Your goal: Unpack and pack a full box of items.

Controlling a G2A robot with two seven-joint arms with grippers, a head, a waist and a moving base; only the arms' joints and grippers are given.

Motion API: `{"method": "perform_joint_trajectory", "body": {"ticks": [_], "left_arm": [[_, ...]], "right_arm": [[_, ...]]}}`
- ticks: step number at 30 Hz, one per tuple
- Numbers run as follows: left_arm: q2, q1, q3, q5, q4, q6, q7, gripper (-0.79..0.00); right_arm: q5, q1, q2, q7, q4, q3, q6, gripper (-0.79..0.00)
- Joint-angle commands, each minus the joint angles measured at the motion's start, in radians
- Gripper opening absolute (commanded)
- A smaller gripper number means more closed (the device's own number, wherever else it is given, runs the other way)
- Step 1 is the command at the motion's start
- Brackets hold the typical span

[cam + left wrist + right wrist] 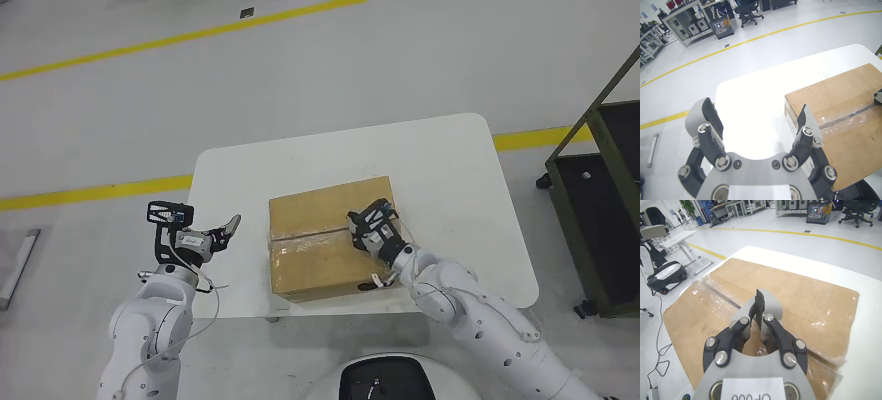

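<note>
A closed brown cardboard box [330, 237] lies in the middle of the white table [440, 170], its top seam sealed with clear tape [719, 294]. My right gripper [372, 227] is shut with nothing visible between its fingers, over the right part of the box's top [791, 291], close to the taped seam. My left gripper [205, 226] stands open above the table's left edge, a short way left of the box [844, 117], with nothing between its fingers [712, 117].
A dark metal cart [600, 180] stands off the table's right side. Bare table surface lies beyond and to the right of the box. Yellow floor lines [90, 190] run behind and beside the table.
</note>
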Motion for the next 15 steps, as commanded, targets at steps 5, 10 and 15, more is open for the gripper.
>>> {"method": "perform_joint_trajectory", "body": {"ticks": [5,10,15], "left_arm": [[0.0,0.0,0.0,0.0,0.0,0.0,0.0,0.0],[0.0,0.0,0.0,0.0,0.0,0.0,0.0,0.0],[0.0,0.0,0.0,0.0,0.0,0.0,0.0,0.0]], "right_arm": [[-0.022,-0.089,0.023,0.023,-0.072,0.099,-0.005,-0.785],[-0.033,-0.153,0.038,0.03,-0.167,0.177,0.003,-0.785],[0.013,-0.155,0.037,0.02,-0.243,0.183,-0.052,-0.785]]}}
